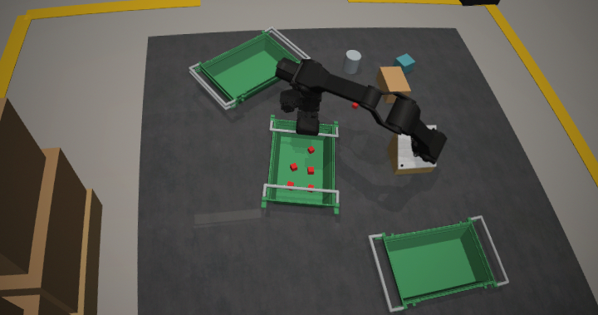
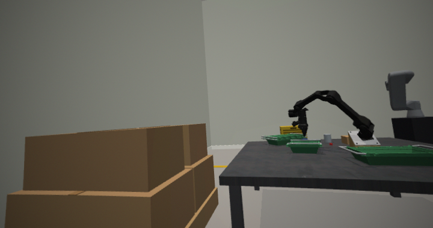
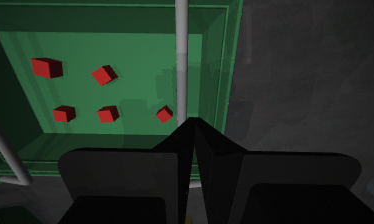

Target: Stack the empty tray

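Observation:
The loaded tray (image 1: 288, 151) (image 2: 304, 148) (image 3: 134, 55) stands mid-table with several red blocks (image 1: 311, 150) (image 3: 108, 114) on its floor. Its far bar (image 1: 288, 130) (image 3: 181, 50) and near bar (image 1: 301, 188) (image 3: 6, 150) both lie across its top, inward of the ends. My gripper (image 2: 304, 135) (image 3: 194, 122) is shut and empty, pointing down over the far end beside the far bar; contact is unclear. An empty tray (image 1: 435, 267) (image 2: 388, 156) lies at the near right, bars swung out. Another empty tray (image 1: 242, 67) lies at the far left, bars also outward, one corner hidden by the arm.
A loose red block (image 1: 355, 105) (image 2: 331, 144) lies under the arm. A grey cylinder (image 1: 352, 62) (image 2: 327, 138), a brown box (image 1: 393, 80) and a teal cube (image 1: 405, 62) stand at the back. The arm's base is on a white plate (image 1: 408, 157) at the right.

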Controlling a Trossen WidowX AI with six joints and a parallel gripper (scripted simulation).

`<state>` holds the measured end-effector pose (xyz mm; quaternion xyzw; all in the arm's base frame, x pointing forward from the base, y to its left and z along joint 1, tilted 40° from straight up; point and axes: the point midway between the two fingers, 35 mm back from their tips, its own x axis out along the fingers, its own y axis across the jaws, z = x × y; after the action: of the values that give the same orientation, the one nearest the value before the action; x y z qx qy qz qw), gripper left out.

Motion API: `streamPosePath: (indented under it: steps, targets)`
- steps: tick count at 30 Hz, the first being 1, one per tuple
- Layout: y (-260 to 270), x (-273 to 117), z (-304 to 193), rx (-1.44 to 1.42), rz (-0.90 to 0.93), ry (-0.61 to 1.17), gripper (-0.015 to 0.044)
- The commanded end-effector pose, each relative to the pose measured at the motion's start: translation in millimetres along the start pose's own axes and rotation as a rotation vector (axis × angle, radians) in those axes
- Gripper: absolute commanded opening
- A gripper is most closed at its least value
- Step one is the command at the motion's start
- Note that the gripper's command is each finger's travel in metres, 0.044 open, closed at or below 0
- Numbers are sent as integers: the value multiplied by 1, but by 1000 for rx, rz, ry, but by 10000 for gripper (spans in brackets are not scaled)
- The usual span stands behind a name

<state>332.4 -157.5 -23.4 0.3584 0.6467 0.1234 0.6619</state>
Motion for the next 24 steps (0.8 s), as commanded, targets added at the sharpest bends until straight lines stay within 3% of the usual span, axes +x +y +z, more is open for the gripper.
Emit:
streamPosePath:
  steps: [1, 5, 13, 21, 22, 24]
  targets:
    - [0, 0, 0, 0, 0, 0, 0]
    - [0, 0, 0, 0, 0, 0, 0]
    - [0, -6, 1, 0, -1, 0, 210]
    - [1, -85, -3, 1, -2, 1, 420]
    - [5, -58, 1, -13, -2, 8, 440]
    - [31, -56, 0, -138, -30, 22, 440]
